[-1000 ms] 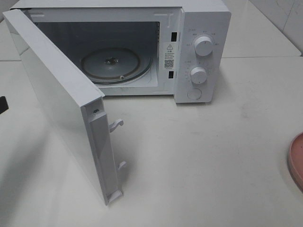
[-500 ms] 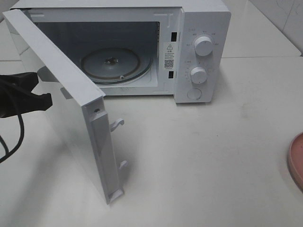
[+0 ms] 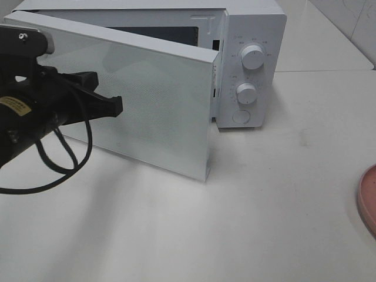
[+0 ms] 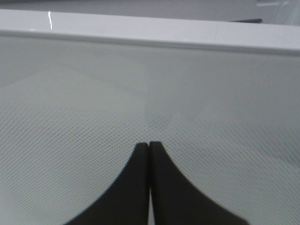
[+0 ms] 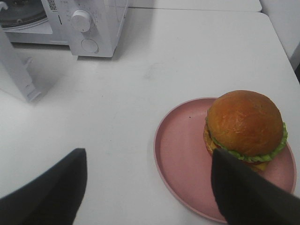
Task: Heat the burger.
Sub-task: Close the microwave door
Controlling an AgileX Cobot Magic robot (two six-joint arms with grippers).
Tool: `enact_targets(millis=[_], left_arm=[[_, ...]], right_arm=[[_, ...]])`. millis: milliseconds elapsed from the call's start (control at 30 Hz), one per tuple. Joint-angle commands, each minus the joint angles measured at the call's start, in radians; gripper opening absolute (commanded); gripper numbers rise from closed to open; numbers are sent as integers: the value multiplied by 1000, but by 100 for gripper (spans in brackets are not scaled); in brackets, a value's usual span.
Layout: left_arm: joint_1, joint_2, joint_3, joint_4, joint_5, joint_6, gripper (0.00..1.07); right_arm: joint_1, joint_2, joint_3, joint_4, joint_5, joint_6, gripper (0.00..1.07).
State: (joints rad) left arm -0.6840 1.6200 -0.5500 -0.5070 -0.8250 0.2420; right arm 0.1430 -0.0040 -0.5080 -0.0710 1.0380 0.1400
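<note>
High view: left gripper [image 3: 117, 106] is pinched to a narrow point, holding nothing, tips at the outer glass of the microwave door [image 3: 158, 111]. Door stands most of the way shut, hinge on the left, free edge near the knobs [image 3: 252, 57] but not latched. Only the rim of the pink plate [image 3: 369, 200] shows at the far right edge, well apart from the microwave [image 3: 255, 29]. No burger in this view.

Left wrist view: both fingertips together [image 4: 149, 145], flat on or just off the door's dotted window [image 4: 140, 75]; can't tell contact for sure.

Right wrist view: right gripper [image 5: 147, 157] spread wide, empty, hovering above the near side of the plate [image 5: 180, 150]. Burger [image 5: 246, 124] sits on the plate's right half, upright, out on the table, not in the oven.

My read: burger isn't loaded, but the door has to end up shut, not open. Push low and slow on the free-edge side, keep tips flat to avoid skidding on glass. Right jaws should straddle the bun square, light squeeze.
</note>
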Motion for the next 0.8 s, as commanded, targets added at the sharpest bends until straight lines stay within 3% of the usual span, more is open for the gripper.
enact_targets(millis=[33, 267, 800], left_arm=[[-34, 18, -39, -48, -9, 36, 0], [-106, 103, -172, -157, 25, 152, 0], [-132, 227, -388, -303, 75, 231, 0]], right_arm=[[-5, -26, 1, -1, 1, -9, 71], [-5, -26, 1, -1, 1, -9, 71], [-5, -26, 1, -1, 1, -9, 71]])
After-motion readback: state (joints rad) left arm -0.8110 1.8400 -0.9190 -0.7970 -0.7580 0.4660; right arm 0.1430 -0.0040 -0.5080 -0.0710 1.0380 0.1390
